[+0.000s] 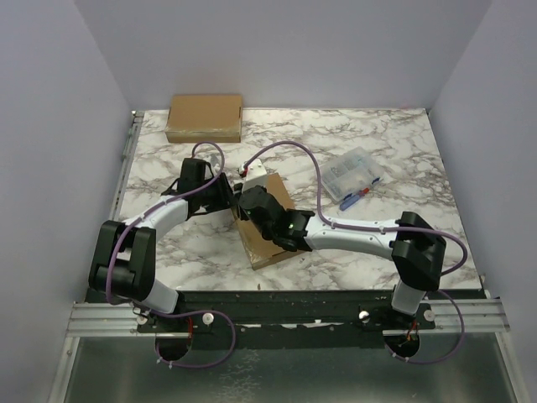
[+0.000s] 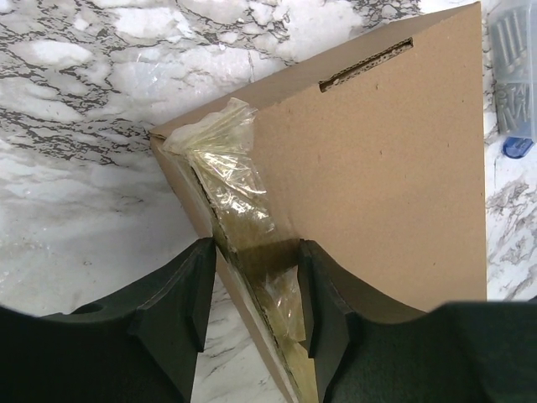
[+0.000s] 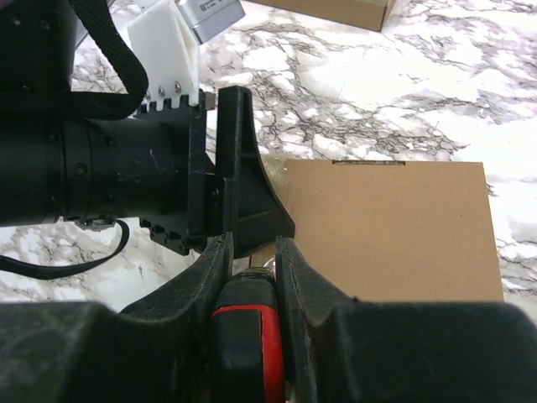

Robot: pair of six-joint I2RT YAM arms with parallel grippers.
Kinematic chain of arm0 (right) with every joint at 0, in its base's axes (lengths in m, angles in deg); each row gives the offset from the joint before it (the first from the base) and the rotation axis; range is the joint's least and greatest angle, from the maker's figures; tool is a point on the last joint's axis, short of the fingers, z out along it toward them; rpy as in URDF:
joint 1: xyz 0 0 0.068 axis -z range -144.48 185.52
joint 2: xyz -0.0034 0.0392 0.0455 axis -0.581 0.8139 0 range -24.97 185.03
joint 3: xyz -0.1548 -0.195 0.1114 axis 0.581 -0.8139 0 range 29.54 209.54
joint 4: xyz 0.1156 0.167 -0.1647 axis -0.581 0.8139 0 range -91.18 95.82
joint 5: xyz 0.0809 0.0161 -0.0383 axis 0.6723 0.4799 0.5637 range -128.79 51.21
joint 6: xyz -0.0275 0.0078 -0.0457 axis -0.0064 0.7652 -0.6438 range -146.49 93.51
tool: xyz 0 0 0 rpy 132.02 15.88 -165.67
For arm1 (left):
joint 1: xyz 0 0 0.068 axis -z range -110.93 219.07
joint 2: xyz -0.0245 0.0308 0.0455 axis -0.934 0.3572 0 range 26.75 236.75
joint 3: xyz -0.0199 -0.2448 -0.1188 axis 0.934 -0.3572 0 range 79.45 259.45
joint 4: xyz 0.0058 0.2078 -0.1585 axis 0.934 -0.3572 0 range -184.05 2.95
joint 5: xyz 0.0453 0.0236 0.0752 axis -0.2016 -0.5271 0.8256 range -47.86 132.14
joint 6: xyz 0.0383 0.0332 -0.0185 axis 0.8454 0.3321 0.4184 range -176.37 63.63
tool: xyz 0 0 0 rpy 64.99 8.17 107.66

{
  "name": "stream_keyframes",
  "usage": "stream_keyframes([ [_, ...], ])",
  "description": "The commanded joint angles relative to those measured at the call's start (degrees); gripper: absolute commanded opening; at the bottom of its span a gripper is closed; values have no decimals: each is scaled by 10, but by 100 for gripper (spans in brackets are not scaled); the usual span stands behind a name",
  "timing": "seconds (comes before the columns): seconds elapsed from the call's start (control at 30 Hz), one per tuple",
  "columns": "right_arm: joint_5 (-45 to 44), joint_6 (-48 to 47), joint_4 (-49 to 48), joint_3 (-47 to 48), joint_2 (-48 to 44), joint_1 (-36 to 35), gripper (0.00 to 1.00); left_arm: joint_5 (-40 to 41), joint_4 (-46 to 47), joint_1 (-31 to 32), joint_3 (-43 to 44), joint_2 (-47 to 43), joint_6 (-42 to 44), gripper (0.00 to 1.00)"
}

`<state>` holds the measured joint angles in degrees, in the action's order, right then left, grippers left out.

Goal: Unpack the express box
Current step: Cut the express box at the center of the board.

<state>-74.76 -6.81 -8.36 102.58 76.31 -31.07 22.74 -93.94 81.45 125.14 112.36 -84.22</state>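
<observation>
We see the box (image 1: pixel 267 239) lying flat near the middle of the table (image 1: pixel 403 151), toward the near edge. Our left gripper (image 2: pixel 256 294) straddles its taped edge, jaws partly apart around the clear tape (image 2: pixel 239 193). Our right gripper (image 3: pixel 252 277) clamps narrowly on a red-and-black tool (image 3: pixel 247 344). A second box (image 1: pixel 205 117) sits at the far left corner, and a clear plastic case (image 1: pixel 352 175) toward the right edge.

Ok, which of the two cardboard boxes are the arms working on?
The near box at the table's middle, lying under both arms, with clear tape along its edge. The other box sits untouched at the far left corner.
</observation>
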Motion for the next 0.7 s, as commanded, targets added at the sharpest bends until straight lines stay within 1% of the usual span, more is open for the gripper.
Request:
stream_keyframes([
  [0.0, -24, 18, -25, -17, -27, -6, 0, -17, 9, -9, -14, 13, -3, 47],
  [0.3, -28, 8, -38, -18, -32, -15, 0, -20, 11, -10, -15, 18, -4, 46],
  [0.53, -29, 10, -35, -12, -27, -18, 0, -18, 11, -11, -16, 12, -4, 55],
  [0.67, -34, 9, -30, -5, -16, -17, 0, -10, 10, -13, -18, 1, -1, 58],
])
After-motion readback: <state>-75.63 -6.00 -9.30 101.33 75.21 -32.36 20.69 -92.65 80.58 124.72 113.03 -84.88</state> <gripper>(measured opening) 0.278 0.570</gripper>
